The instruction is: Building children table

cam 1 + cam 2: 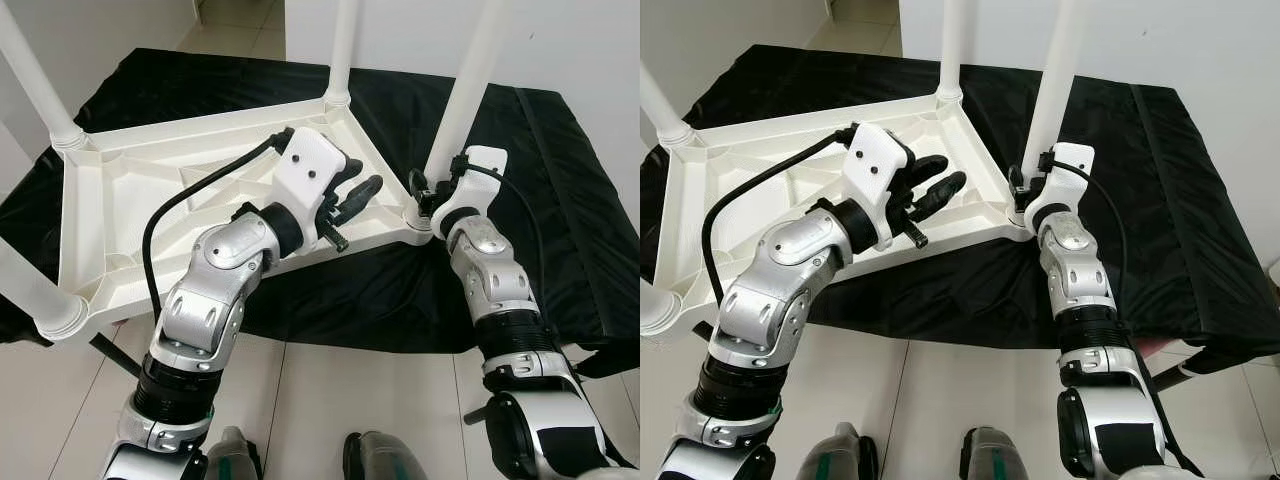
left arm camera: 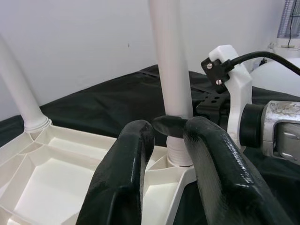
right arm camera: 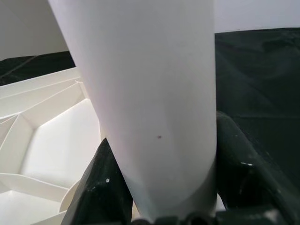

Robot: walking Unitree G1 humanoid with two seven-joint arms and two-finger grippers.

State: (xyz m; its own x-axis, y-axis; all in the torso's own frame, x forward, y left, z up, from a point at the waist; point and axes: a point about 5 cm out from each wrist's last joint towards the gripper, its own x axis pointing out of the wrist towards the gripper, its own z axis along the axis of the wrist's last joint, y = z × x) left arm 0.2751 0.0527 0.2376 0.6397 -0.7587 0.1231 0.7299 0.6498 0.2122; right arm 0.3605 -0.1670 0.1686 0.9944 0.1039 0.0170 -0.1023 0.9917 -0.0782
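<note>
The upside-down tabletop (image 1: 150,200) is lying on the black-draped surface (image 1: 560,200). Left claw (image 1: 352,200) is hovering open over it just right of the middle; right claw (image 1: 428,196) is clamping the leg (image 1: 462,95) at 3 o'clock. A crooked twist is risking cross-threading, or the top sliding.

A black cloth (image 1: 560,190) is covering the counter, its edge hanging over pale floor tiles (image 1: 330,400); a white wall (image 1: 590,50) is standing behind.
</note>
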